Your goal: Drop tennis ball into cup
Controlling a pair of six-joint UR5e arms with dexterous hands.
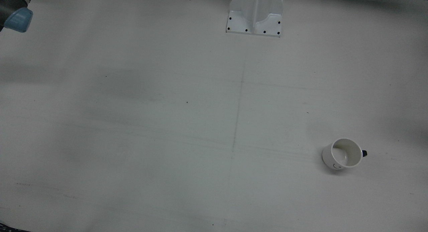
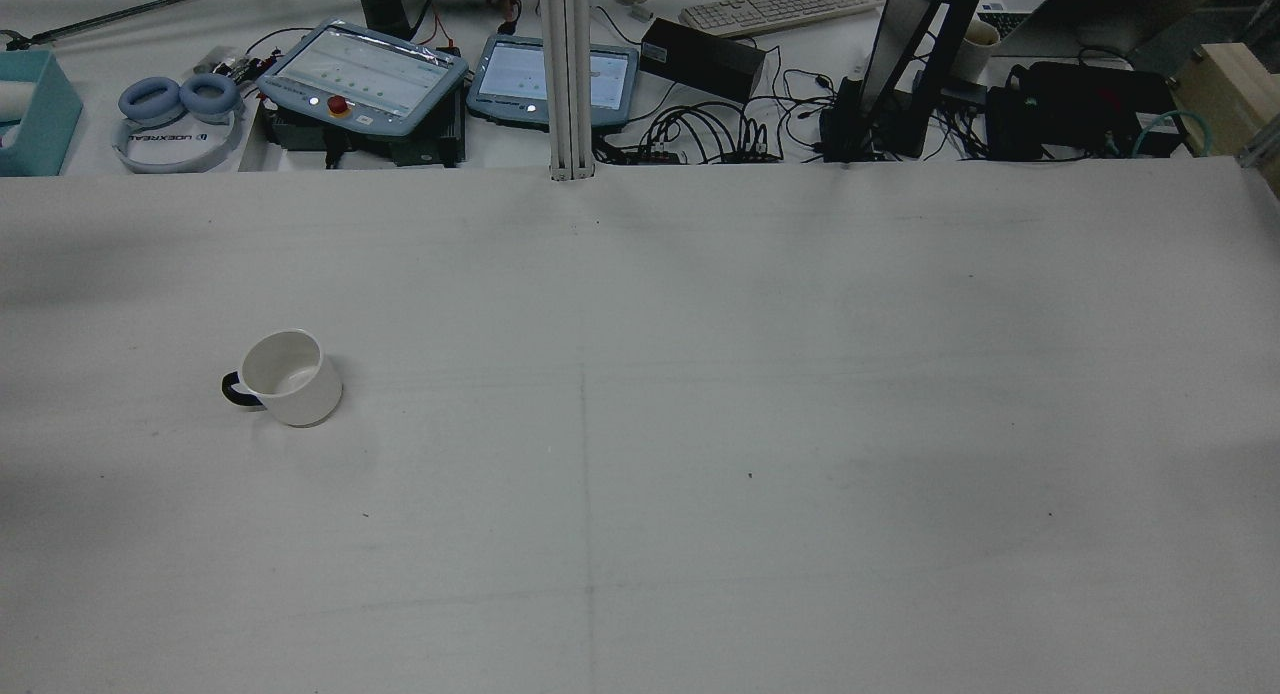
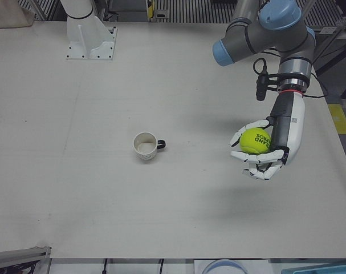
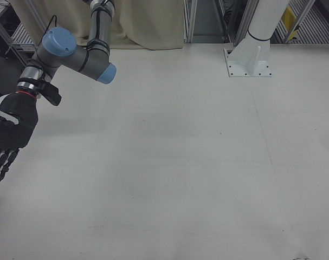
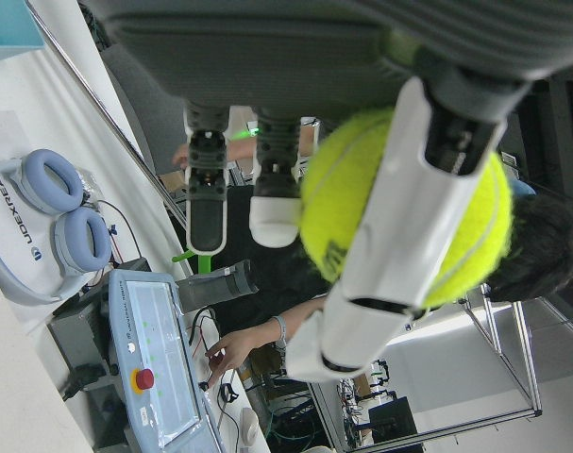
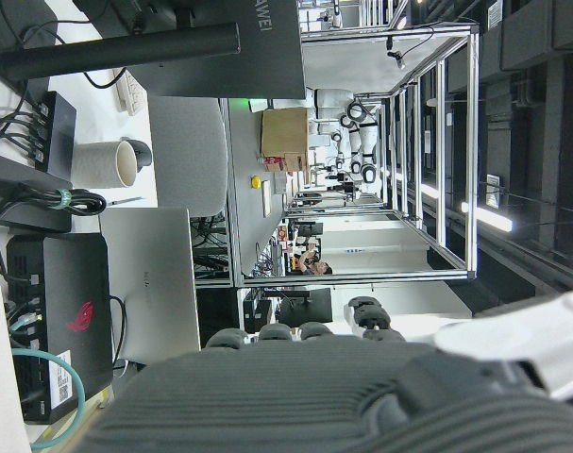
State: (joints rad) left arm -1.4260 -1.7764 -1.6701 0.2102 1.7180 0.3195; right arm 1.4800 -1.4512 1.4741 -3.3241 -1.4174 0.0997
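Observation:
A white cup with a dark handle (image 3: pixel 145 146) stands upright on the table; it also shows in the front view (image 1: pixel 342 153) and the rear view (image 2: pixel 289 376). My left hand (image 3: pixel 271 144) is shut on a yellow-green tennis ball (image 3: pixel 255 140), held above the table well off to one side of the cup. The ball fills the left hand view (image 5: pixel 404 217) under a white finger (image 5: pixel 399 226). My right hand (image 4: pixel 6 140), dark, hangs open and empty at the far edge of the right-front view, away from the cup.
A white arm pedestal (image 1: pixel 255 14) stands at the table's robot side. Past the far table edge in the rear view lie teach pendants (image 2: pixel 365 74), headphones (image 2: pixel 180 99), cables and a keyboard (image 2: pixel 780 4). A post (image 2: pixel 566 74) rises at the table's far edge.

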